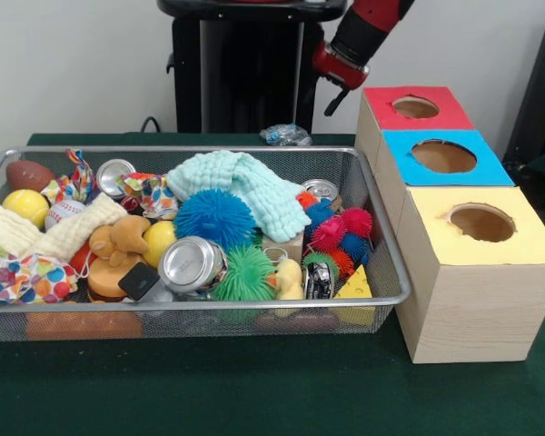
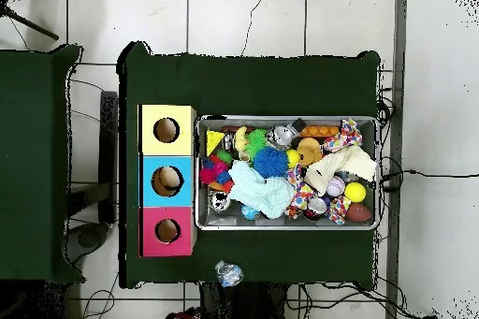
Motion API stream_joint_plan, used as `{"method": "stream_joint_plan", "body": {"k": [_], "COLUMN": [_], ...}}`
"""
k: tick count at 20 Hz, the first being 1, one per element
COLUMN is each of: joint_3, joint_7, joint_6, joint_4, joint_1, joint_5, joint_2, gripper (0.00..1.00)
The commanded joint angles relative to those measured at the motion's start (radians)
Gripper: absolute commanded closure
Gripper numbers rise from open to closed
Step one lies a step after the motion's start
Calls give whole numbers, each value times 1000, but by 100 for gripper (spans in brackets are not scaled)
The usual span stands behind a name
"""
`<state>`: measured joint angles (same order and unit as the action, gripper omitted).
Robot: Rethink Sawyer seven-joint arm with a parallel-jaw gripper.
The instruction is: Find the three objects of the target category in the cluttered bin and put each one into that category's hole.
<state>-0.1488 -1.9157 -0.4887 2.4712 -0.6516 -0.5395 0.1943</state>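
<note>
A wire mesh bin [image 1: 381, 300] [image 2: 199, 175] is heaped with clutter. Silver cans lie at the front [image 1: 191, 264], back left [image 1: 114, 174] and back right [image 1: 321, 190]. Spiky balls show in blue [image 1: 214, 218], green [image 1: 245, 275] and pink [image 1: 328, 233]. A mint cloth [image 1: 245, 186] [image 2: 254, 189] drapes over the middle. Beside the bin stand a red box [image 1: 409, 123] [image 2: 150, 231], a blue box [image 1: 395, 154] [image 2: 148, 180] and a yellow box [image 1: 527, 241] [image 2: 150, 129], each with a round hole. My gripper [image 1: 332, 102] hangs behind the red box, away from the bin, holding nothing I can see.
A cream cloth [image 1: 45, 232], yellow ball [image 1: 25, 205], baseball [image 1: 62, 212], brown football [image 1: 27, 174], plush dog [image 1: 118, 241] and yellow cheese wedge [image 1: 354, 286] also fill the bin. Crumpled clear plastic [image 1: 286, 134] [image 2: 227, 273] lies on the green table behind it.
</note>
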Motion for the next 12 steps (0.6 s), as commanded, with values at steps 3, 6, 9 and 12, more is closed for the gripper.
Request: {"method": "stream_joint_plan", "body": {"k": [3,6,9,12], "joint_3": [56,49,51,47], "joint_7": [-256,-247,-250,-248], "joint_6": [60,62,69,82], "joint_4": [-109,-109,-107,-107], "joint_1": [-16,-23,-29,-42], "joint_5": [-117,-126,-144,-177], "joint_2": [-74,-70,-68,-69], "gripper": [0,0,0,0]}}
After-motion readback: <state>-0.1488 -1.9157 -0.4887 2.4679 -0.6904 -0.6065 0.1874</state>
